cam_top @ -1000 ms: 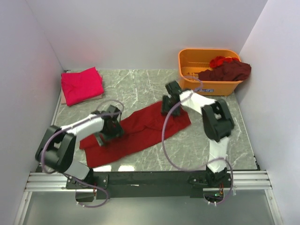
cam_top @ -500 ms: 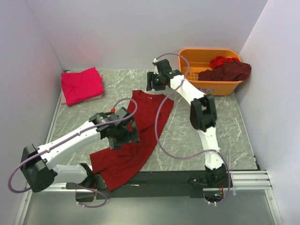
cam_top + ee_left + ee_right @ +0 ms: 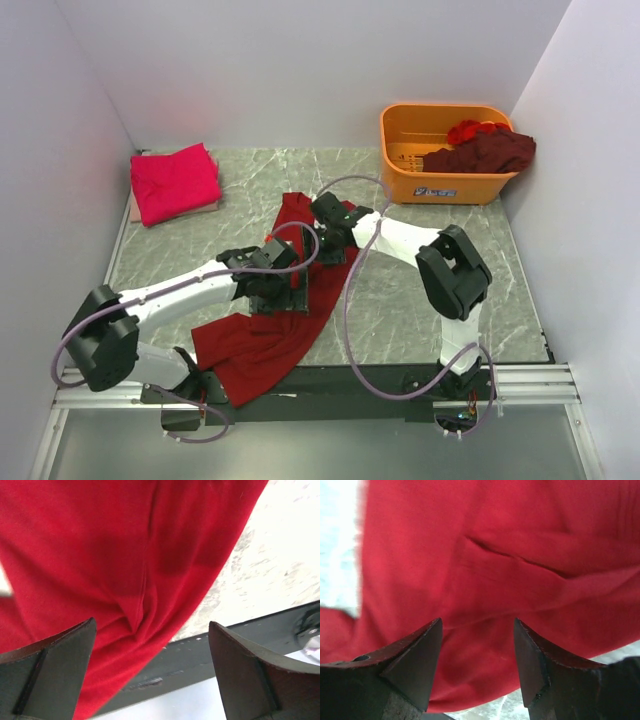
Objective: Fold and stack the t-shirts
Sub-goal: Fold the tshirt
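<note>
A red t-shirt (image 3: 262, 345) lies crumpled lengthwise on the marble table (image 3: 400, 290), from the middle to the near edge, where it hangs over. My left gripper (image 3: 283, 290) is open just above its middle; the left wrist view shows its wide jaws (image 3: 151, 625) over red cloth (image 3: 100, 555), holding nothing. My right gripper (image 3: 325, 232) is open over the shirt's far end; red cloth (image 3: 495, 545) lies between and under its jaws (image 3: 478, 622). A folded pink-magenta t-shirt (image 3: 175, 182) lies at the far left. A maroon t-shirt (image 3: 485, 150) and a red one (image 3: 470, 128) are in the basket.
An orange plastic basket (image 3: 410, 135) stands at the far right corner. White walls enclose the table on the left, back and right. The black rail (image 3: 225, 645) with the arm bases runs along the near edge, under the shirt's overhang.
The red shirt swung from lying across the table to lengthwise. My right gripper went to the far edge, then came back down onto the shirt's far end. My left gripper shifted right.
</note>
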Controlling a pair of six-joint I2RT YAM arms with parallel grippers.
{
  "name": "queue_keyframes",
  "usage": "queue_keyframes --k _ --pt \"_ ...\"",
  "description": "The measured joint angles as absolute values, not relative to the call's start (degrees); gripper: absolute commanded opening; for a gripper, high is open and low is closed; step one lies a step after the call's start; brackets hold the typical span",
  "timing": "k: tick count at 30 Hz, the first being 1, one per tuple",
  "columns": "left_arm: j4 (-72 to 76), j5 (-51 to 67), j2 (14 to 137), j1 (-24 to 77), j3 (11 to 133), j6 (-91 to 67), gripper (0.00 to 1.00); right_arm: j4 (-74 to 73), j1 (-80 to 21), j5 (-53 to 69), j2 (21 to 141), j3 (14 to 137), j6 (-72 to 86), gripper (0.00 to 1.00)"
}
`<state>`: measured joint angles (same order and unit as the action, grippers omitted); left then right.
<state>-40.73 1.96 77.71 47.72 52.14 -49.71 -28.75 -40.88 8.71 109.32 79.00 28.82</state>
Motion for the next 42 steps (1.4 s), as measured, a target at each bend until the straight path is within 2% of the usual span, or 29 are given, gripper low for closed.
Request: queue_keyframes --k 9,15,20,25,27,32,38,42 --pt "-30.52 2.11 89.43 47.72 50.89 -42.41 0.99 -30.92 -38.54 7.6 115.26 81.3 32.56 0.65" --pt "-29.74 1.3 96.82 47.7 58.17 -41.06 0.99 -34.3 -34.44 10.22 120.95 89.54 32.38 0.65" --pt "-28.77 0.97 105.91 46.85 69.43 -41.15 0.99 -39.07 -29.54 11.38 131.9 107.68 29.52 0.65" --pt "-25.89 0.69 116.42 45.01 83.79 -42.94 0.99 -41.15 -24.14 14.76 147.85 134.87 25.91 0.65" --pt "-25.52 0.54 119.5 44.45 88.79 -43.99 0.99 -39.29 -22.41 16.88 150.93 139.74 24.75 0.66" --pt "-25.28 -0.95 115.85 44.64 88.31 -44.49 0.99 -35.4 -20.4 18.5 144.81 130.39 21.21 0.68" --pt "-24.8 -1.43 95.72 46.04 75.05 -45.41 1.0 -35.55 -22.37 16.84 131.59 125.32 19.0 0.68" --pt "-24.71 -2.0 83.66 46.81 64.53 -48.4 0.99 -32.53 -23.33 14.06 115.52 111.81 19.84 0.68"
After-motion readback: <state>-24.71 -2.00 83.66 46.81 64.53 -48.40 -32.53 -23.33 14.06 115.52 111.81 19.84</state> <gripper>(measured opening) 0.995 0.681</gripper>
